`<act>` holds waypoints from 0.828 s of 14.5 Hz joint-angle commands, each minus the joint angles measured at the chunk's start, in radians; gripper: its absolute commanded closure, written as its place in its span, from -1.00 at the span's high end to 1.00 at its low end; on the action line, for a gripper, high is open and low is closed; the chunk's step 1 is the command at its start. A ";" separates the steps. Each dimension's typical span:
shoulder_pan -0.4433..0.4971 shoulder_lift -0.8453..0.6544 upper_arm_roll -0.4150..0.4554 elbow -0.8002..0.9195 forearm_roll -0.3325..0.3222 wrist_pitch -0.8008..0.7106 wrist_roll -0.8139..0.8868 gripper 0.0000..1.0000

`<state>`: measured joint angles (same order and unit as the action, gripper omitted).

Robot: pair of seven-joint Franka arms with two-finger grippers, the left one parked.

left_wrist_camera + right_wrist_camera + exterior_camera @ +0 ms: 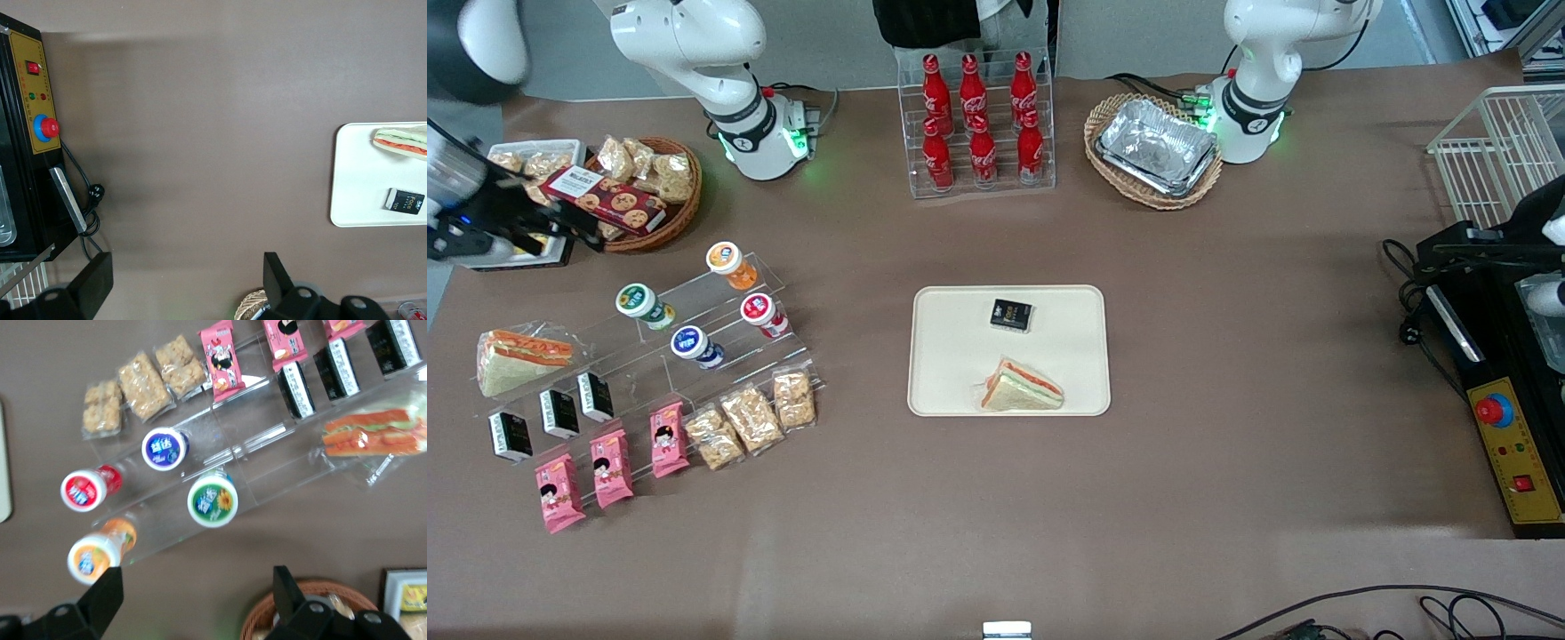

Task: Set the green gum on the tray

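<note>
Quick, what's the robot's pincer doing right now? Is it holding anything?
Pincer: open, holding nothing, hovering above the green gum on the clear rack, not touching it.

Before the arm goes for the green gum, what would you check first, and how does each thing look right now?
1. Green gum standing on the clear stepped rack, nothing covering it: ok.
2. Gripper open and empty, above the rack near the wicker basket: ok.
3. Gap to the blue gum beside it: ok, apart.
4. Tray has bare room beside the sandwich and black packet: ok.
5. Gripper centred over the gum: not ok.
</note>
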<state>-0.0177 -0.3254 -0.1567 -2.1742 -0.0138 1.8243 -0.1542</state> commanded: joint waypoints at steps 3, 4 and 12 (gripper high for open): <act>0.004 0.138 0.003 -0.141 -0.012 0.280 0.027 1.00; 0.002 0.167 0.003 -0.144 -0.012 0.303 0.027 1.00; -0.001 0.216 0.002 -0.193 -0.011 0.388 0.033 0.99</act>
<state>-0.0171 -0.0902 -0.1546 -2.3454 -0.0145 2.1893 -0.1386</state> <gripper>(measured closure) 0.000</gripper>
